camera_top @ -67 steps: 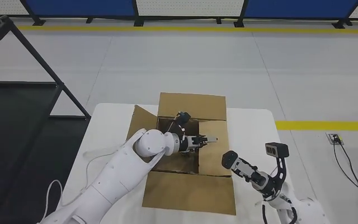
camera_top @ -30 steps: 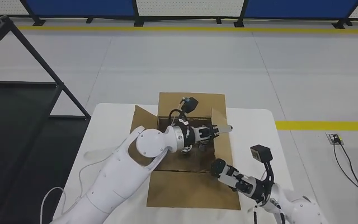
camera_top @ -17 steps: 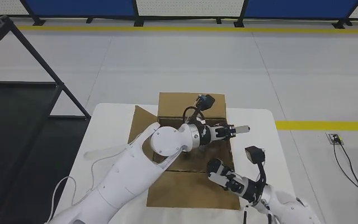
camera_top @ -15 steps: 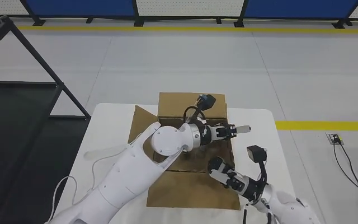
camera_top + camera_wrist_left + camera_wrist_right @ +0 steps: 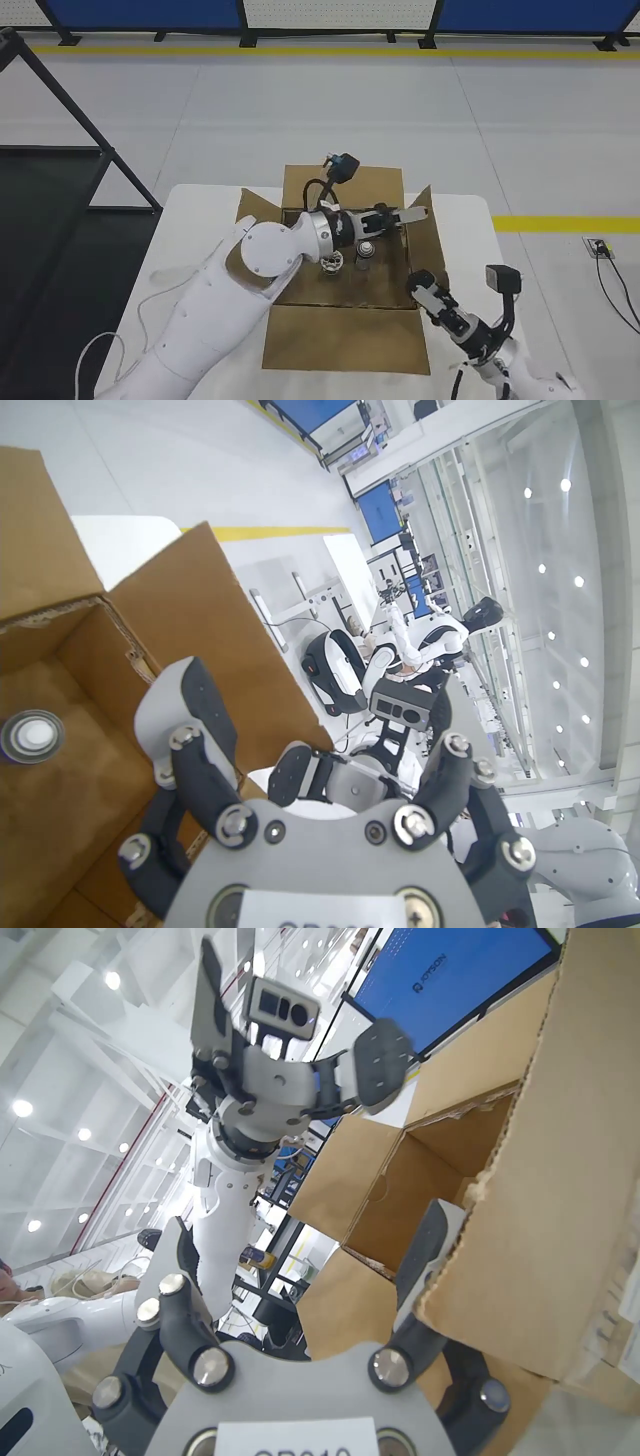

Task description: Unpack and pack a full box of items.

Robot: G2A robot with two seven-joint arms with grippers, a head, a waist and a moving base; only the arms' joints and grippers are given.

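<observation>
Currently your left gripper hangs over the right flap of the open brown cardboard box, jaws spread, empty. Your right gripper sits just outside that flap, jaws spread too, one finger just beside the flap's edge. A round silver-topped can stands inside the box.

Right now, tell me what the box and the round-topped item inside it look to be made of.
Box: corrugated cardboard, matte brown; the fluted layer shows along its torn flap edges. Round-topped item: a shiny grey ring around a white centre, likely metal or glossy plastic; the look leaves it open.
</observation>
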